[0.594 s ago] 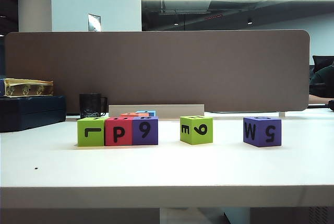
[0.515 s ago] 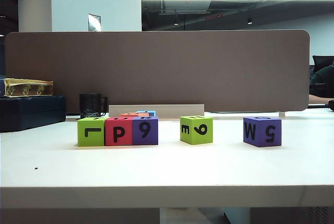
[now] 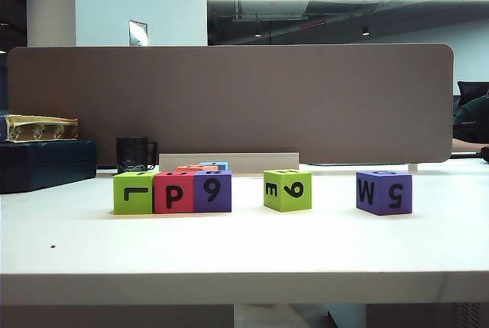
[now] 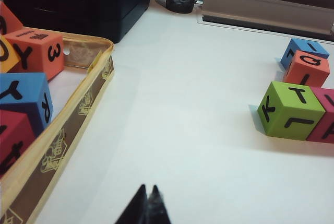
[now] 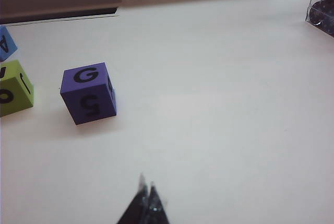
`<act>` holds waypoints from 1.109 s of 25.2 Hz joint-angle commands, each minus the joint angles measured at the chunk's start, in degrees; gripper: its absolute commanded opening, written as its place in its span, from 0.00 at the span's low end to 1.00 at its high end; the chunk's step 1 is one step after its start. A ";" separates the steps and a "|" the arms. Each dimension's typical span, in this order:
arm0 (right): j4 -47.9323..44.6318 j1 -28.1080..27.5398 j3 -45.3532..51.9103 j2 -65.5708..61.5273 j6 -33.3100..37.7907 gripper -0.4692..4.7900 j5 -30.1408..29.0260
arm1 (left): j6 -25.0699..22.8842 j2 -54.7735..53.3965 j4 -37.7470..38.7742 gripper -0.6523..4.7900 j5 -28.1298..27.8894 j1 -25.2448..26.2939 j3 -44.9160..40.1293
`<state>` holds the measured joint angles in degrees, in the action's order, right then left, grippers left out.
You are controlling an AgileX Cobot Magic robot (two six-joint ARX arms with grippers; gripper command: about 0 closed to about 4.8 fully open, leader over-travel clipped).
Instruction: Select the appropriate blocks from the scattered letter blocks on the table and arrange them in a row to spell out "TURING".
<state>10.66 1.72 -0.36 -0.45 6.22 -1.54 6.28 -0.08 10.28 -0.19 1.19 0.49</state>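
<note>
On the white table (image 3: 244, 251), toward the left of the exterior view, we note three letter blocks touching in a row: a lime green block (image 3: 133, 193), a red block marked P (image 3: 173, 192), a purple block with a 9 (image 3: 212, 191). Behind them we glimpse the tops of a red and a light blue block (letters unreadable from there). Standing apart to the right is a second green block (image 3: 287, 189), and well apart again a purple block showing W and 5 (image 3: 383, 192). A black mug (image 3: 134, 154) stands at the back by the brown-grey partition (image 3: 229, 99).

Neither arm shows in the exterior view. In the left wrist view the left gripper (image 4: 146, 209) hovers over bare table with fingertips pressed together, holding nothing; a yellow-rimmed tray (image 4: 83, 109) of further blocks lies beside it. The right gripper (image 5: 146, 203) is likewise pinched together and empty, near the purple block, whose top reads G (image 5: 88, 93).
</note>
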 commanded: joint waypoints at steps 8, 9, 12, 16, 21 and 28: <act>-0.61 0.07 0.22 0.52 0.22 0.09 -0.07 | 3.65 -0.04 0.35 0.11 3.45 0.00 0.20; -0.61 0.07 0.17 0.52 0.22 0.09 -0.04 | 3.65 -0.04 0.35 0.11 4.17 0.00 0.20; -0.61 0.07 0.13 0.52 0.44 0.09 -0.07 | 3.87 -0.04 0.33 0.11 5.55 0.00 0.26; -0.66 0.07 0.11 0.52 2.80 0.09 -0.07 | 5.11 -0.04 0.42 0.11 6.88 0.00 0.50; -0.28 0.63 -0.76 0.50 3.26 0.09 -0.70 | 5.11 -0.04 0.46 0.11 7.74 0.00 1.22; 1.81 4.00 -6.10 0.33 6.08 0.09 -8.20 | 5.14 -0.04 1.31 0.11 9.66 0.00 1.75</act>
<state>12.60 5.28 -5.82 -0.47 11.00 -7.60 11.44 -0.08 11.84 9.04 1.19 2.00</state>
